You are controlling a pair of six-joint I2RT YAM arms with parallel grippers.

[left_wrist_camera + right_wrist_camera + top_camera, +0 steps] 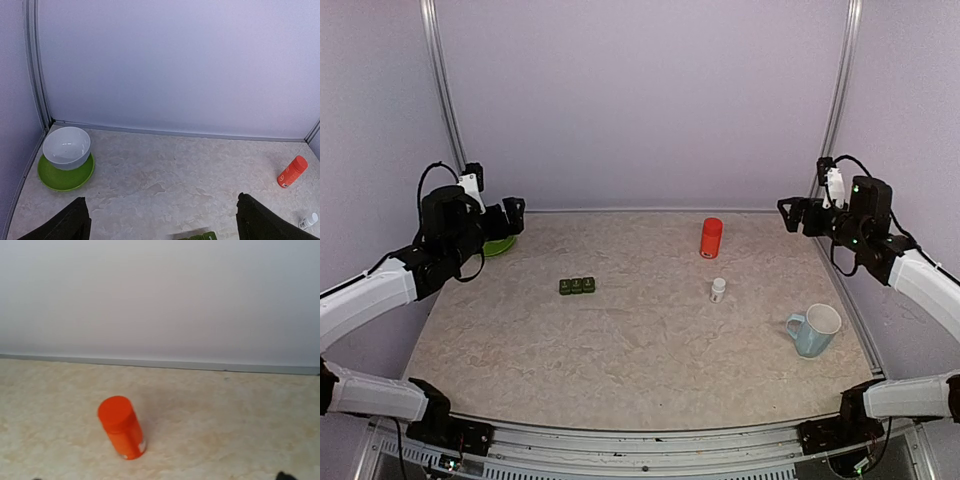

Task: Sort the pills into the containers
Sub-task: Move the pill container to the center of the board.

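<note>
The left hand [513, 213] hangs in the air at the left of the overhead frame, above the far left part of the bench [650, 350]. Its jaws are spread wide with nothing between them. In its own wrist view the two dark fingers [70, 222] sit in the lower corners with bare bench between them. Just beside that hand, and partly hidden by it from above, a green plate [65, 176] lies in the far left corner. A white bowl [66, 146] stands on the plate.

The right hand [798, 214] hovers at the right of the overhead frame, above the far right edge of the bench, and holds nothing. Its wrist view catches only a dark sliver of a finger at the lower right edge, so its jaws seem to stand wide apart.

The containers [577, 285], a dark green strip of three joined lidded squares, lie flat on the bench left of centre, well apart from both hands. A bit of the strip shows at the bottom edge of the left wrist view.

An orange bottle [711, 237] stands upright right of centre, toward the back wall. A small white bottle [718, 290] stands near it, just below it in the frame and not touching. A pale blue mug [815, 329] stands at the lower right, with its handle pointing left.
</note>
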